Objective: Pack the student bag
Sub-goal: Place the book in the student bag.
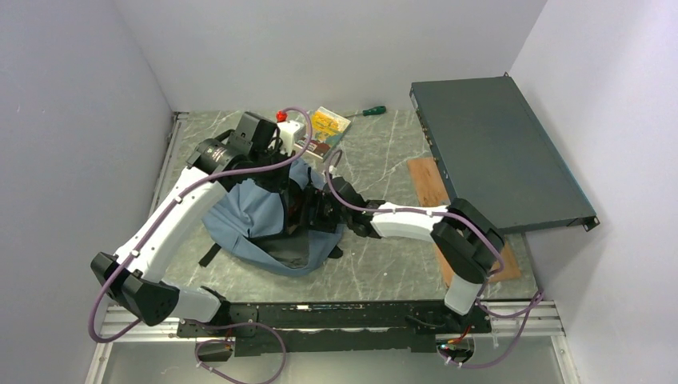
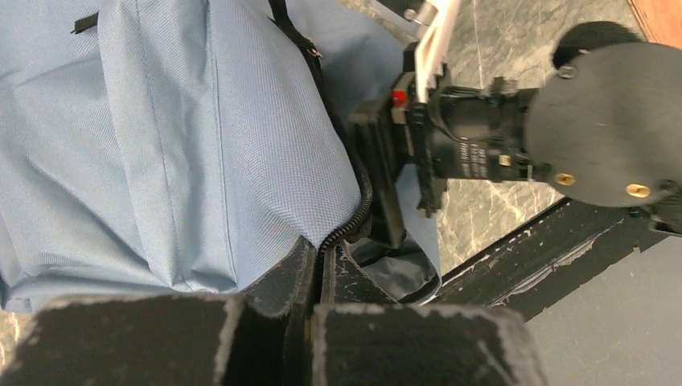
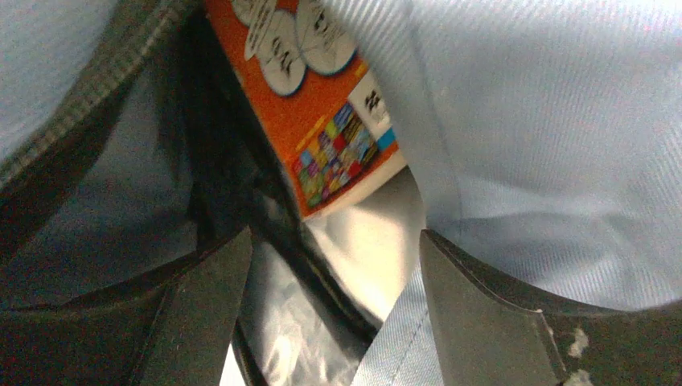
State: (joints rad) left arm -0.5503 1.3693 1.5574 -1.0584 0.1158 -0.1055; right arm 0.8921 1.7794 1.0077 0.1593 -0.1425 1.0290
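On counter point(image 1: 384, 160), left of centre: student bag point(image 1: 248, 212), grey-blue fabric, lying slumped with its opening facing the right arm; black lining visible.

Left pincer point(image 2: 315, 265): pressed together on the bag's zippered rim, pinching the edge of the opening. From above, the left wrist and its purple cable cover the bag's far side.

Right pincer point(image 3: 334, 265): fingers spread, gripping nothing, reaching into the mouth of the bag between folds of fabric and lining.

Orange printed carton point(image 3: 322, 121): inside the bag, tilted, one corner just beyond the right fingers; whether box or book cannot be told.

Dark grey metal box point(image 1: 496, 152): large, flat, along the right wall, well apart from the bag, overlapping a wooden board point(image 1: 426, 180).

Far edge of counter: green-handled screwdriver point(image 1: 372, 110); yellow booklet point(image 1: 329, 122) beside it.
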